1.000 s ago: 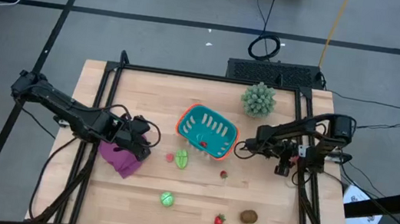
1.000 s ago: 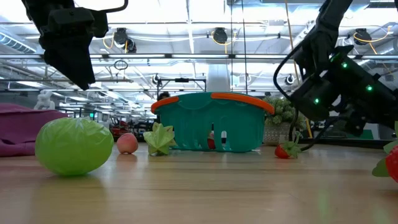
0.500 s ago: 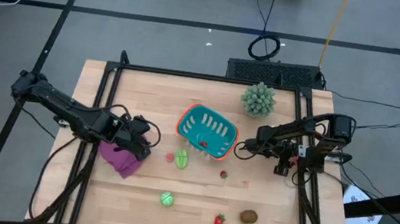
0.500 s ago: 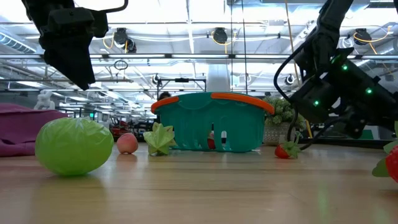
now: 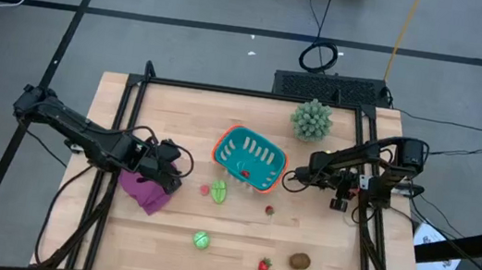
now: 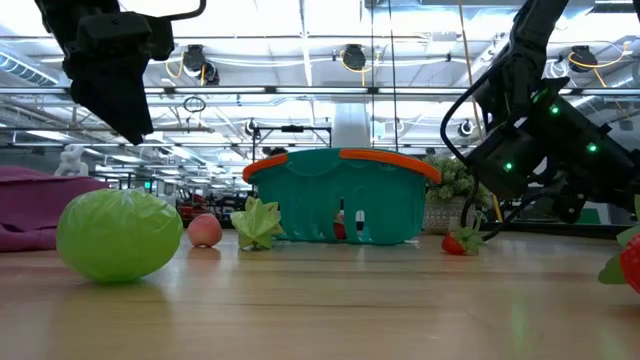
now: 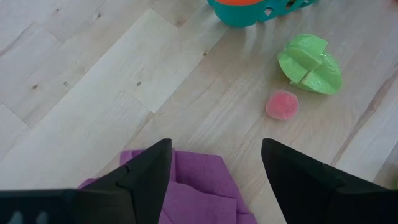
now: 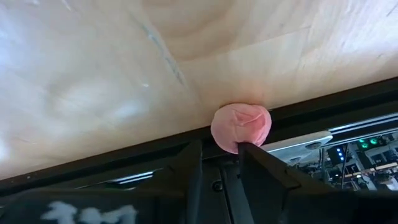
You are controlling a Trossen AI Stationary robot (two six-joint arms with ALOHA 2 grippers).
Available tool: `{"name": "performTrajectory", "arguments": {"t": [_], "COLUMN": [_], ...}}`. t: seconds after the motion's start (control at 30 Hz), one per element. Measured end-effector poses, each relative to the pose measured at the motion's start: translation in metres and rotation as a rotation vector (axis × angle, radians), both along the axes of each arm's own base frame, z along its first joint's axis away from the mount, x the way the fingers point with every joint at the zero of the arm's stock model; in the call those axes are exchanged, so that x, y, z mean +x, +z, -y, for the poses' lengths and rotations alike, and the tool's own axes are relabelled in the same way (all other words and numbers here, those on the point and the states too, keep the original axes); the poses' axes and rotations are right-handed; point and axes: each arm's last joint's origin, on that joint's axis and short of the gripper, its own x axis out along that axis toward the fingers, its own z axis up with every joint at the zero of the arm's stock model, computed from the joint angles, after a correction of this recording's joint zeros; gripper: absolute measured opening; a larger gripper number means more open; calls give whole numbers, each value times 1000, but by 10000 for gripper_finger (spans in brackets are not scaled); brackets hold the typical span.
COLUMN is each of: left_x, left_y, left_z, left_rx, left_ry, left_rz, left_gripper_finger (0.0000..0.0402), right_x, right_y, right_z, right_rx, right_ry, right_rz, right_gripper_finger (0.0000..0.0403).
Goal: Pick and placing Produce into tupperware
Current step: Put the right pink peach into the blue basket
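Produce count: one red piece inside the teal tupperware (image 5: 247, 157) near counter centre. Six pieces lie loose toward the near edge. Left gripper (image 7: 214, 163), released, hangs over the purple cloth (image 5: 146, 190). Right gripper (image 8: 219, 163) reaches for a pink piece (image 8: 241, 126) at the right edge.

I've got the high view straight overhead, taking in the whole table (image 5: 179, 108) from far up. The low view sits at tabletop level, looking across into the room, and shares the teal basket (image 6: 340, 195) with the overhead. Left wrist view looks steeply down, close over the purple cloth (image 7: 193, 193). Right wrist view sits very near the wood by the table's edge.
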Motion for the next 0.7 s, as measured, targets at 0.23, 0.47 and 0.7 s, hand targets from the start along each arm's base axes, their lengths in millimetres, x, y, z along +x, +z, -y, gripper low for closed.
{"name": "performTrajectory", "arguments": {"t": [0.23,0.47,0.7], "left_x": [0,0,0], "left_y": [0,0,0], "left_z": [0,0,0], "left_rx": [0,-16,-16], "left_ry": [0,-4,-4], "left_rz": [0,-4,-4], "left_gripper_finger": [253,253,253], "right_x": [1,1,2], "right_y": [-1,-1,-1], "right_z": [0,-1,-1], "right_rx": [7,36,33], "right_ry": [4,-4,-11], "right_rz": [10,18,24], "right_gripper_finger": [88,122,133]}}
